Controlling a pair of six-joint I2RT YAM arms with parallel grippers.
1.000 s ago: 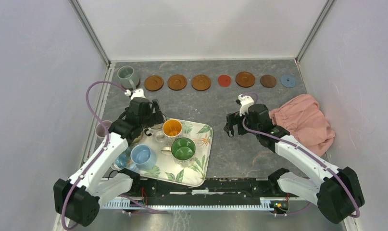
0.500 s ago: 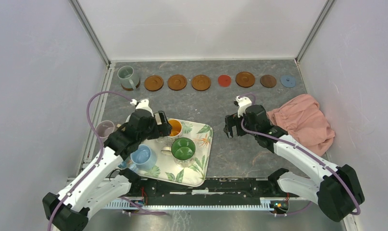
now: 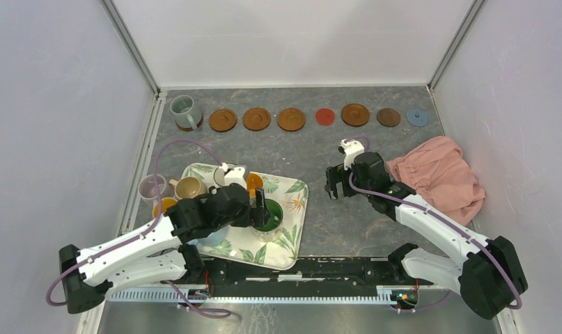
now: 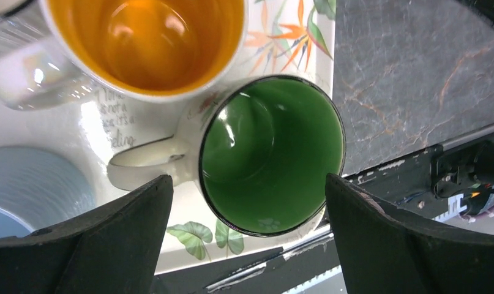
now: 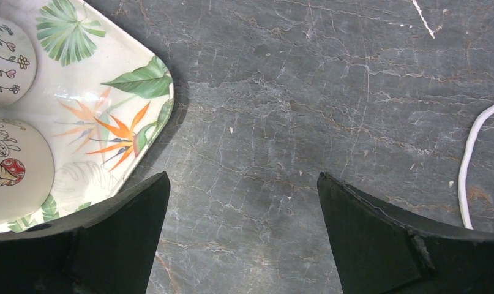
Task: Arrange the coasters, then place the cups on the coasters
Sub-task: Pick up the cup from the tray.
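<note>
We are swinging our left hand [image 4: 247, 179] down-frame, spread wide, straddling the green-inside mug [image 4: 272, 153] for the next coaster [image 3: 223, 120]; our right hand [image 5: 243, 180] is waiting, wide and empty.

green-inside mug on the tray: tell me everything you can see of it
The green-inside mug stands upright and empty on the leaf-print tray, toward its right side. It has a glossy green inside, a thin dark rim and a cream outside with a bit of cartoon animal print; it looks ceramic. Its handle points toward the light blue mug. The orange-inside mug sits close beside it; whether they touch cannot be told. The open left gripper hovers over it, one finger each side, apparently not touching.
</note>
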